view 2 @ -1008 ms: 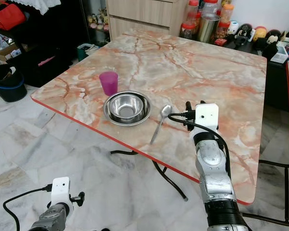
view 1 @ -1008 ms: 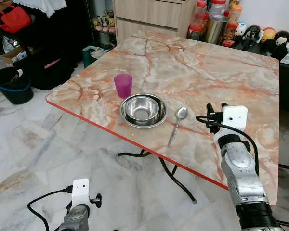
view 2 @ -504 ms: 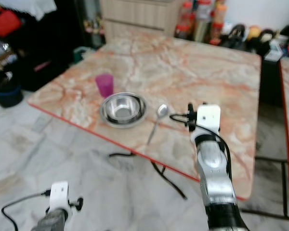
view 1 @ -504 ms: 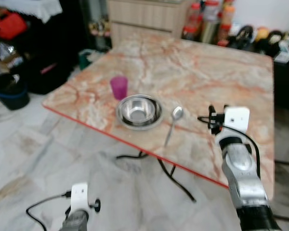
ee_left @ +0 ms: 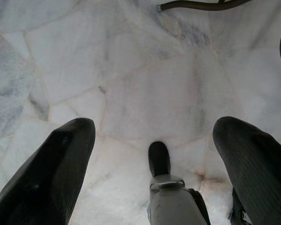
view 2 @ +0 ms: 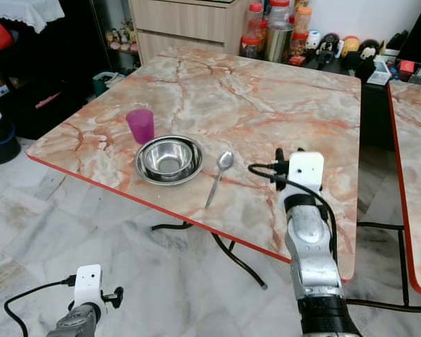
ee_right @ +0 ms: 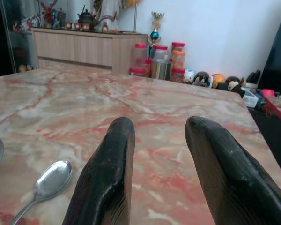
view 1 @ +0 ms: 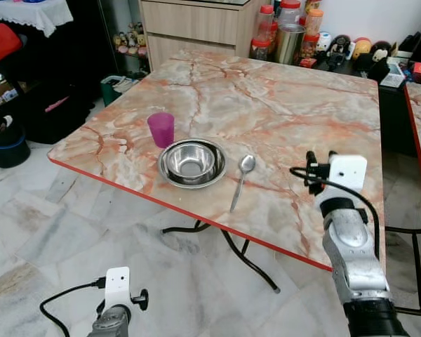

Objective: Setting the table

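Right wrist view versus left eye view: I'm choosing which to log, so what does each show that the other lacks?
Right wrist alone: the right end effector fingers apart, empty, over the table. Left eye alone: purple cup, whole steel bowl, floor, left arm hanging low. Both: spoon, marble table, jars at the far edge.

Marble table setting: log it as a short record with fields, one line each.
surface: orange-veined marble table with red edge
cup: purple plastic cup, upright, beside the bowl's far left rim
bowl: round stainless steel bowl, empty, near the front edge
spoon: metal spoon, right of the bowl, apart from it
right end effector: open, empty, over the table right of the spoon
left end effector: open, low over the floor
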Robot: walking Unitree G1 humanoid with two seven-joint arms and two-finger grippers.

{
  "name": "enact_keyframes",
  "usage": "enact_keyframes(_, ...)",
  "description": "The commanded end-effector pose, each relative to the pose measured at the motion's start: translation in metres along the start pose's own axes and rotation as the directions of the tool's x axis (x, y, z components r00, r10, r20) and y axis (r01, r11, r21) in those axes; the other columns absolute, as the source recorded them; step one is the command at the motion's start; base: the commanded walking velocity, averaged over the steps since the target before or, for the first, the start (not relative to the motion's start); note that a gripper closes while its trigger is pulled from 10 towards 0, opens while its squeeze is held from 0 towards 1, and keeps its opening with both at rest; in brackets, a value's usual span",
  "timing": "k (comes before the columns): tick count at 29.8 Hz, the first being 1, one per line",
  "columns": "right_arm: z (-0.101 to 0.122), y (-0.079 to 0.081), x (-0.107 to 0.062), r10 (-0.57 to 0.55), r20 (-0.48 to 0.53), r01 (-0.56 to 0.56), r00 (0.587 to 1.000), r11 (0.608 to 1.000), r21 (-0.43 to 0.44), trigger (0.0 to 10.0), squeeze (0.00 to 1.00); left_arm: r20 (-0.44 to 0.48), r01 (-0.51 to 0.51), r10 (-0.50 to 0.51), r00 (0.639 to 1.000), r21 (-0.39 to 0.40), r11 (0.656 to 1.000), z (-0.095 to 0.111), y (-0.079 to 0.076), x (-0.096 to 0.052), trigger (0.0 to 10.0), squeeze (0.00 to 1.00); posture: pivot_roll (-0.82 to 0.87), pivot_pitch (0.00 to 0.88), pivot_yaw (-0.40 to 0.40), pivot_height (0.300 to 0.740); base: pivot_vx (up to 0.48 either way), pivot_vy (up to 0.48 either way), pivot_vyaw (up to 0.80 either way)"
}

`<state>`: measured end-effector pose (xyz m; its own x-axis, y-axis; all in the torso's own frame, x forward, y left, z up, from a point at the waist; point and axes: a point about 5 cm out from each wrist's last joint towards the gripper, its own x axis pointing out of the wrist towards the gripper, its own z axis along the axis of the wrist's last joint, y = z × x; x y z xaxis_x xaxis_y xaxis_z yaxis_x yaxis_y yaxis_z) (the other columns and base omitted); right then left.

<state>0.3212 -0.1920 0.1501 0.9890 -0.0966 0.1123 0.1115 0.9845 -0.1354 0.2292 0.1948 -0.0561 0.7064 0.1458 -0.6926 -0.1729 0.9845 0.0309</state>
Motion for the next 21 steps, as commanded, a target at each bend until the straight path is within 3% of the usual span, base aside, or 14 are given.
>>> enact_keyframes(1, 0.0041, -0.0014, 0.0011, -0.008, 0.008, 0.008, 1.000, 1.000, 0.003, 10.0, 0.00, 0.007, 0.002, -0.002, 1.000, -0.004, 1.000, 0.0024, -0.0004, 0.0005, 10.0, 0.00, -0.19, 0.095, 0.014, 0.740, 0.000, 0.000, 0.00)
enact_keyframes(13, 0.0041, -0.0093, 0.0024, -0.044, -0.013, 0.044, 0.999, 0.999, -0.008, 10.0, 0.00, 0.015, 0.002, -0.002, 1.000, 0.005, 1.000, 0.0072, -0.0004, 0.0016, 10.0, 0.00, -0.19, 0.150, 0.020, 0.740, 0.000, 0.000, 0.00)
enact_keyframes(17, 0.0035, -0.0086, 0.0023, -0.035, -0.024, 0.035, 0.999, 0.999, -0.014, 10.0, 0.00, 0.016, 0.001, -0.001, 1.000, 0.005, 1.000, 0.0077, 0.0002, 0.0017, 10.0, 0.00, -0.19, 0.154, 0.021, 0.740, 0.000, -0.247, 0.00)
enact_keyframes(21, 0.0020, -0.0102, 0.0014, -0.050, -0.025, 0.050, 0.998, 0.999, -0.010, 10.0, 0.00, 0.016, 0.000, 0.000, 1.000, 0.009, 1.000, 0.0085, 0.0009, 0.0019, 10.0, 0.00, -0.18, 0.164, 0.027, 0.740, 0.000, -0.253, -0.54)
